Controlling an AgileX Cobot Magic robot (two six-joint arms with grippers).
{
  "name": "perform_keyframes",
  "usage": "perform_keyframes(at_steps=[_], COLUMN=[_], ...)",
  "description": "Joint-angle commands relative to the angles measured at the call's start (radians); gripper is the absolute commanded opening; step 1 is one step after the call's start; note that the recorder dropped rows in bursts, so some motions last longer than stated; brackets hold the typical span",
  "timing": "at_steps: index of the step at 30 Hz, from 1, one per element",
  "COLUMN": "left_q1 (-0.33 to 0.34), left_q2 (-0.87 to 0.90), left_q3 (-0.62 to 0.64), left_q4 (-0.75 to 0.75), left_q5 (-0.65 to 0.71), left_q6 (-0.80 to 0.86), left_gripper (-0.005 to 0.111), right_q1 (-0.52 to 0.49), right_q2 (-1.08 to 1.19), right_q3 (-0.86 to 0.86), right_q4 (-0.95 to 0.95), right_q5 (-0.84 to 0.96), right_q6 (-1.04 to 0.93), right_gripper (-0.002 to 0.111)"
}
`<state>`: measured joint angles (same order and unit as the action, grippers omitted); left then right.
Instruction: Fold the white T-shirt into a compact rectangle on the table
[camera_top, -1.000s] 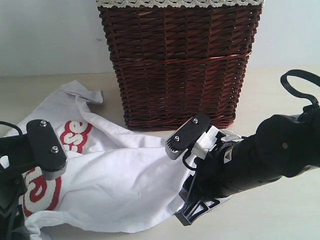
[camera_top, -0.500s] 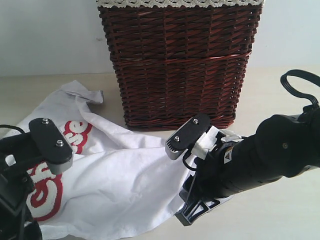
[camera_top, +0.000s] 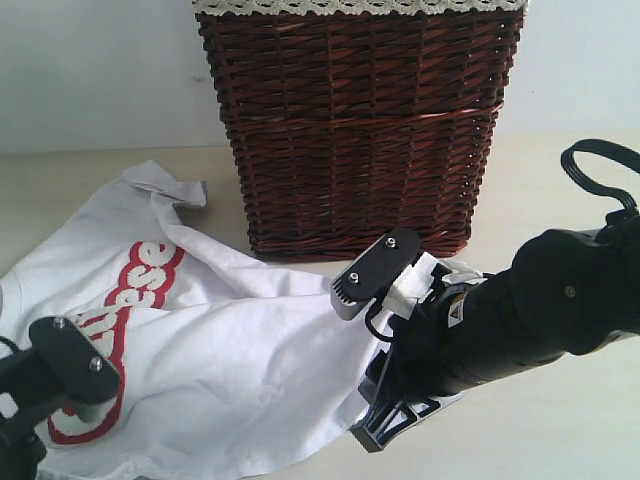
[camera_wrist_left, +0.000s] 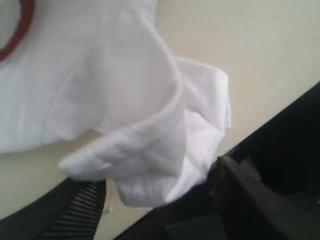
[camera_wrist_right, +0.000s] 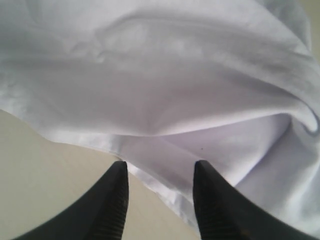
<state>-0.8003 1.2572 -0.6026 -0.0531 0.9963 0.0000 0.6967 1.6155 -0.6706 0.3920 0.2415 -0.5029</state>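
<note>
White T-shirt (camera_wrist_right: 160, 90) hem lies inside the right claw (camera_wrist_right: 160, 169).

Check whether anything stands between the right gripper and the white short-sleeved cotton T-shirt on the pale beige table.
Nothing visible does. The right gripper, jaws open, straddles the hem of the white short-sleeved cotton T-shirt on the pale beige table. The dark brown wicker basket stands behind the shirt, not between.

The white T-shirt (camera_top: 250, 350) between the fingers (camera_wrist_right: 112, 205) of the right gripper (camera_wrist_right: 160, 172) is soft, matt, creased cloth. The fingers are matt black plastic with ribbed pads (camera_wrist_right: 121, 197). Beneath them, the table (camera_top: 560, 430) is smooth and matt. Beyond the gripper, the wicker basket (camera_top: 360, 130) is rough, faintly glossy weave.
</note>
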Motion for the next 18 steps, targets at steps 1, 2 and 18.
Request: perform_keyframes(at_steps=[1,2,18], left_q1=[-0.003,-0.003,-0.003], left_q2=[0.037,0.046,0.120], left_q3=[0.044,0.044,0.042], left_q4=[-0.037,-0.039,0.005], left_q5=[-0.021,-0.023,0.062], left_q6=[0.008,0.008,-0.008], left_gripper=[0.059,0.056,0.000], right_q1=[0.002,0.002,0.002], right_q2=[-0.010,-0.010,-0.010], right_q3=[0.004,0.004,0.004], right_q4=[0.001,0.001,0.001], right_q5=[0.000,0.002,0.002], right_q6=[0.004,0.004,0.004], right_gripper=[0.041,0.041,0.041])
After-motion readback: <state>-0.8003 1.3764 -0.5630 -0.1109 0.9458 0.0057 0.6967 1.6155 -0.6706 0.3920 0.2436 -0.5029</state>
